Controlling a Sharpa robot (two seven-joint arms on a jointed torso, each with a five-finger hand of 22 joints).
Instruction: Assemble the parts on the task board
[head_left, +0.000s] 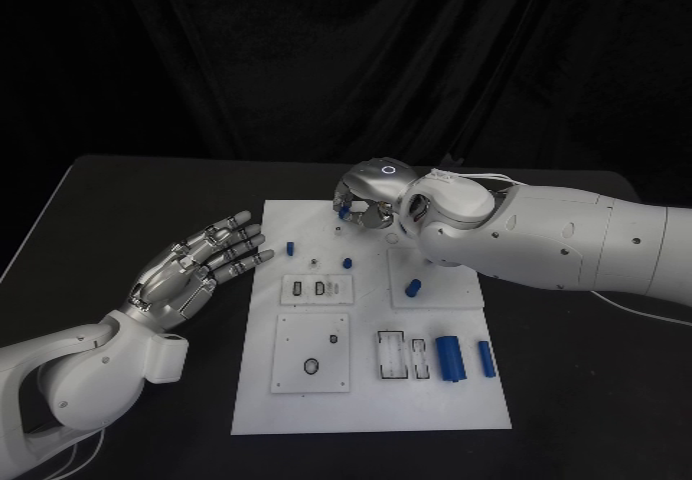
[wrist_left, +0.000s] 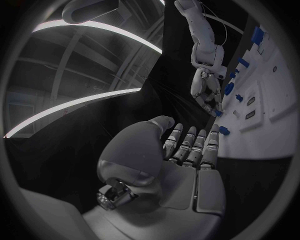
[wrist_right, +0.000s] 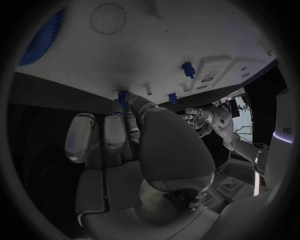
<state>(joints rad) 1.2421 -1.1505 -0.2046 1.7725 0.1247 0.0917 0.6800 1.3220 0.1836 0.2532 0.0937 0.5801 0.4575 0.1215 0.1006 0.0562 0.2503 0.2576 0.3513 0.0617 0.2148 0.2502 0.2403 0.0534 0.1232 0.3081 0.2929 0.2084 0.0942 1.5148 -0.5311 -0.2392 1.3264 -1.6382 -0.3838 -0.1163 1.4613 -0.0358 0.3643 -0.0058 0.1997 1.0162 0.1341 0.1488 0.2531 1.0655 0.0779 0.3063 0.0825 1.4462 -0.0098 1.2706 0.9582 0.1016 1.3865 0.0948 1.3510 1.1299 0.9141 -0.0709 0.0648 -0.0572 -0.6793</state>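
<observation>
The white task board (head_left: 375, 400) lies in the middle of the table. My right hand (head_left: 378, 198) hovers over its far edge, fingers curled in, and pinches a small blue part (head_left: 343, 210) at its fingertips; the same blue part (wrist_right: 123, 96) shows in the right wrist view. Small blue pegs (head_left: 290, 248) (head_left: 348, 263) stand on the board. Another blue piece (head_left: 413, 288) lies on a raised plate. Two blue cylinders (head_left: 450, 358) (head_left: 486, 358) lie near the right edge. My left hand (head_left: 202, 265) is held open above the table, just left of the board, fingers spread.
Raised white sub-plates with slots and holes (head_left: 316, 289) (head_left: 312, 352) (head_left: 401, 355) sit on the board. Black table surface (head_left: 130, 200) surrounds it, with a dark curtain behind. In the left wrist view the board (wrist_left: 269, 100) lies beyond my left hand's fingertips (wrist_left: 190, 137).
</observation>
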